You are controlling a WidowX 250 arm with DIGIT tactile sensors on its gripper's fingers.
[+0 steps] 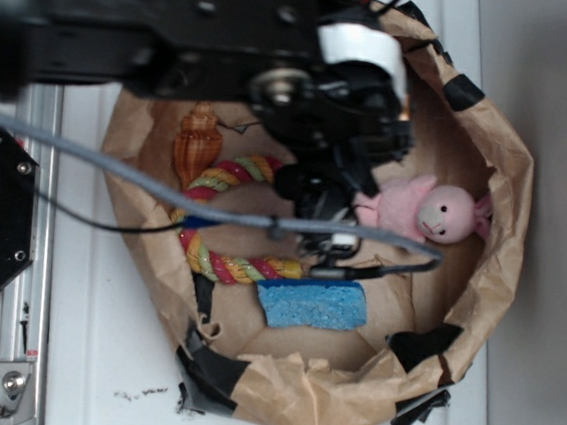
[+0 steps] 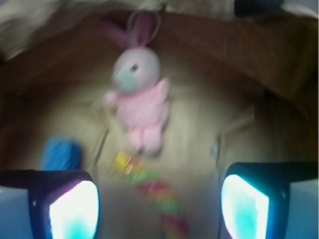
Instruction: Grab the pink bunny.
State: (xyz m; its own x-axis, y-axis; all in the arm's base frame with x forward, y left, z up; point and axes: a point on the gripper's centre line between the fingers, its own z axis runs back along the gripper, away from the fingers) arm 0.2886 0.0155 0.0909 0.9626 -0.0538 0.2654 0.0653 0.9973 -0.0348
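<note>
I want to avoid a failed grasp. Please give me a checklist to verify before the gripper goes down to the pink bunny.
1. Gripper open: ok, both fingers stand wide apart.
2. Gripper empty: ok, nothing between the fingers.
3. Pink bunny lined up: ok, it lies ahead, roughly between the fingers.
4. Bunny free of clutter: ok in the wrist view; the colored rope ends near its feet, the blue sponge lies apart.
5. Height above the bunny: cannot tell, the wrist view is blurred.
6. Room beside the paper wall: cannot tell; the bunny's head lies close to it.
</note>
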